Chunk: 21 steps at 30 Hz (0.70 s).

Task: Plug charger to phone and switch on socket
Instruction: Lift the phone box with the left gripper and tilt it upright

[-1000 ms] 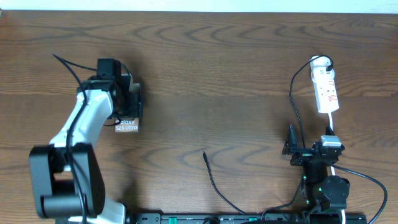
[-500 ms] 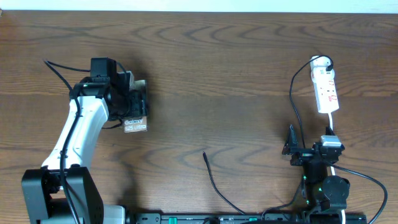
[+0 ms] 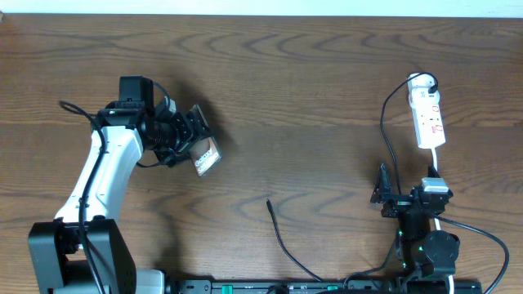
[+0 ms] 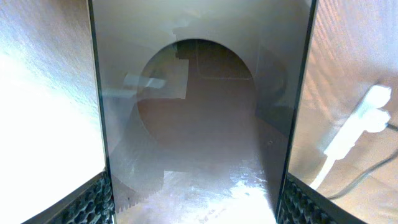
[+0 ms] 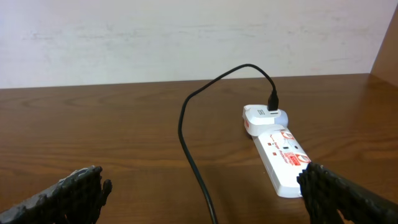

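My left gripper (image 3: 189,139) is shut on the phone (image 3: 206,155), a bronze-brown slab with white lettering, and holds it tilted above the table at left centre. In the left wrist view the phone (image 4: 199,112) fills the space between the two finger pads. The charger cable's black plug tip (image 3: 270,204) lies loose at front centre. The white socket strip (image 3: 427,114) lies at the right, with a black plug in its far end; it also shows in the right wrist view (image 5: 277,155). My right gripper (image 5: 205,199) is open and empty, low near the front right, with the charger cable (image 5: 193,137) running between its fingers.
The charger cable (image 3: 384,139) curves from the socket's far end down past my right arm (image 3: 421,220). A white cord (image 3: 435,163) leaves the socket's near end. Black arm cables trail at the front edge.
My left gripper has turned and swung the phone to the right, so the phone now points diagonally toward the table's centre. The right arm has not moved.
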Each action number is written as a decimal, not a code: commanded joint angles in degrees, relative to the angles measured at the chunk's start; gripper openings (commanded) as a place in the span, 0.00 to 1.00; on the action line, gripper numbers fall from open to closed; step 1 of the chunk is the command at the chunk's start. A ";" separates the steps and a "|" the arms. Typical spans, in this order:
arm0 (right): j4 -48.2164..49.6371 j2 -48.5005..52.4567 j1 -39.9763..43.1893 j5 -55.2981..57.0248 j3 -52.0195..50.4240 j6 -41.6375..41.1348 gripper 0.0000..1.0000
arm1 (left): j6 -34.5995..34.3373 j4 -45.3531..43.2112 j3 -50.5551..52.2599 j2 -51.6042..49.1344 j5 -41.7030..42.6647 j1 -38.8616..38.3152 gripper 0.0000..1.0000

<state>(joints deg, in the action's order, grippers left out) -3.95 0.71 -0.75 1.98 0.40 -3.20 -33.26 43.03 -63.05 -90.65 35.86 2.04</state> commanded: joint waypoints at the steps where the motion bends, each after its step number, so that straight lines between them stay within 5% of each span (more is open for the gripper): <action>1: -0.15 -0.26 0.35 0.44 -0.09 0.70 0.99 | -11.45 0.63 -2.08 1.31 6.95 0.20 0.08; 21: -0.15 -0.26 0.35 0.44 -0.09 0.70 0.99 | -25.90 4.76 -2.08 1.31 26.32 0.20 0.07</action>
<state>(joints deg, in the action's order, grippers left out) -3.95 0.71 -0.75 1.98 0.40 -3.20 -55.42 47.46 -63.05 -90.65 54.65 2.07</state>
